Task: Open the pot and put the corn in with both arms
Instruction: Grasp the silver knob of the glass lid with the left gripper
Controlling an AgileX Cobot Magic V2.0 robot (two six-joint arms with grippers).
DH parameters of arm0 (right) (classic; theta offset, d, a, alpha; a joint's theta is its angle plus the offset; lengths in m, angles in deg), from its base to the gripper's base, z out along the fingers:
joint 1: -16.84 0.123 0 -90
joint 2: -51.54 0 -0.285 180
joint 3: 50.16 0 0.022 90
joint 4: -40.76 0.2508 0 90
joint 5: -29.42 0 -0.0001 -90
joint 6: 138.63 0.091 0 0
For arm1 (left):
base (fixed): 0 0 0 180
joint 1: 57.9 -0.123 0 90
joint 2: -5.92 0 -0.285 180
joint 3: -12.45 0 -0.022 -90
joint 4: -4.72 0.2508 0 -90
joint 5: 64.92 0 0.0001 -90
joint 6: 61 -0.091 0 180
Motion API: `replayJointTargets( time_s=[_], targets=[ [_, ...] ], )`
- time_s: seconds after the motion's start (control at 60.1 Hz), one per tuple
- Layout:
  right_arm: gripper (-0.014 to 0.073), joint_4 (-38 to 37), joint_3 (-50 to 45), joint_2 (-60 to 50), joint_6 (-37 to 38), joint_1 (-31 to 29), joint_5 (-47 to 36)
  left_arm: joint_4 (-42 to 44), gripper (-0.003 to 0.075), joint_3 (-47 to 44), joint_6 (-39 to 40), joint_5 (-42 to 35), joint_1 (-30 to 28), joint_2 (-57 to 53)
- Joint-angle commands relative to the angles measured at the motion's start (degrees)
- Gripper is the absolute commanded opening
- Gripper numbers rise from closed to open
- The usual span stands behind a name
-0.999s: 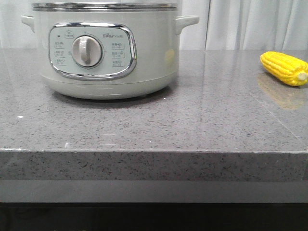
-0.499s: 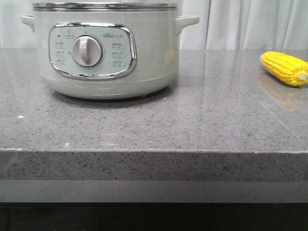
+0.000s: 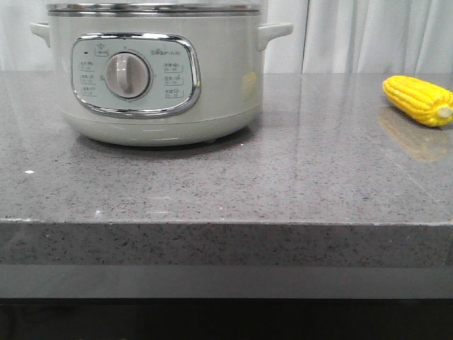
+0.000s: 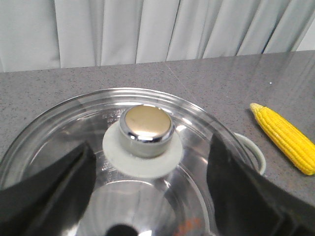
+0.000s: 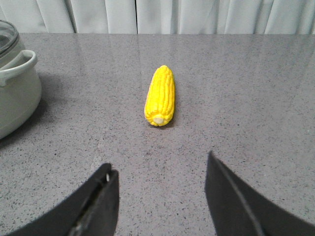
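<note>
Nothing on the bench (image 3: 212, 191) has shifted over the last second: pot and corn sit exactly where they were, and no arm shows in the front view.

Nearest the front edge the speckled grey stone lies bare. Further back, on the left side, stands the pot (image 3: 156, 78), its chrome-framed panel and round dial (image 3: 128, 75) facing forward, a small handle on each side. Well apart from it, off to the right, the corn (image 3: 419, 100) lies on its side with the pale stub end turned toward the front edge, its yellow reflected faintly in the polished top. Pale curtains (image 3: 368, 35) hang behind everything.

From the left wrist camera, the left end effector (image 4: 147, 196) hangs above the pot's glass lid (image 4: 74, 128) with its dark fingers (image 4: 49, 191) spread wide, one on each side of the chrome knob (image 4: 146, 129), not touching it. The lid is on the pot. The corn shows beyond the rim, lying on the stone.

From the right wrist camera, the right end effector (image 5: 160, 201) is also spread wide and holds nothing. The corn lies on the stone ahead of its fingers (image 5: 231, 206), stub end toward them, clearly apart from both. One pot handle (image 5: 19, 66) shows off to the side.
</note>
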Motion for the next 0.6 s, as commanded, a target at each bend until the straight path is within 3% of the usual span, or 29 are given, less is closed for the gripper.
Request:
replayJointTargets(
  time_s=[0.0,0.266,0.582],
  targets=[
    [0.0425,-0.28,2.0,1.21,-0.21,-0.28,-4.19,-0.49,0.0471,5.72,0.0,-4.7,0.41,2.72],
    [0.0425,-0.28,2.0,1.21,-0.21,-0.28,-4.24,-0.6,0.0471,14.63,0.0,-4.7,0.3,11.93],
    [0.0425,-0.28,2.0,1.21,-0.21,-0.28,-4.24,-1.62,0.0471,15.52,0.0,-4.56,0.3,15.34]
  ],
)
